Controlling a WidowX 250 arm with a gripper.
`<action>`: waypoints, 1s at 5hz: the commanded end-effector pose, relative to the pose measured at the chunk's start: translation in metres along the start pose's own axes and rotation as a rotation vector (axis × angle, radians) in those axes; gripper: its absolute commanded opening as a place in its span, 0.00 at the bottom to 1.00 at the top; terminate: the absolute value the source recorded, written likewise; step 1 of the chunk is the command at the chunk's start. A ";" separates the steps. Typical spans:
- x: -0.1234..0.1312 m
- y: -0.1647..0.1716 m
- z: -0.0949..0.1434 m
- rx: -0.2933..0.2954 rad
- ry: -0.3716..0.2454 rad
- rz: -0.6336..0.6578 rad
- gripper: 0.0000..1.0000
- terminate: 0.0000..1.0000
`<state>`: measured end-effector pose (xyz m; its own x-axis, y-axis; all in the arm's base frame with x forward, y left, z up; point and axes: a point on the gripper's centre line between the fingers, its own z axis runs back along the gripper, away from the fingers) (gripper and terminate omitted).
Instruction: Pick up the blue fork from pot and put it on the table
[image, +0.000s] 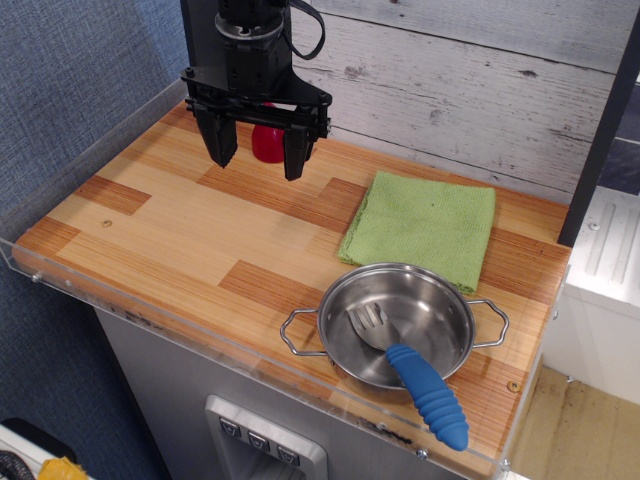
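One blue fork rests in the pot; end effector fingers apart, well away.

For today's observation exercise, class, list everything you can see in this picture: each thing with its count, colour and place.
blue fork: one, silver head, blue handle; head in the pot, handle over its near rim.
pot: one, shiny steel; near right of the table.
green cloth: one, folded; behind the pot.
red object: one; far end, partly hidden behind the gripper.
table: one, light and reddish-brown planks.
gripper: one, black, open; above the table's far end.
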<state>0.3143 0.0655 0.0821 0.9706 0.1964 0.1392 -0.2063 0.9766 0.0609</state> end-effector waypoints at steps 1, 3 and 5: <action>0.000 0.000 0.000 0.000 0.000 0.000 1.00 0.00; -0.025 -0.009 0.023 -0.062 0.011 0.345 1.00 0.00; -0.061 -0.039 0.033 -0.101 0.116 0.726 1.00 0.00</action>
<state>0.2521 0.0113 0.0929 0.6009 0.7986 -0.0324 -0.7984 0.5978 -0.0724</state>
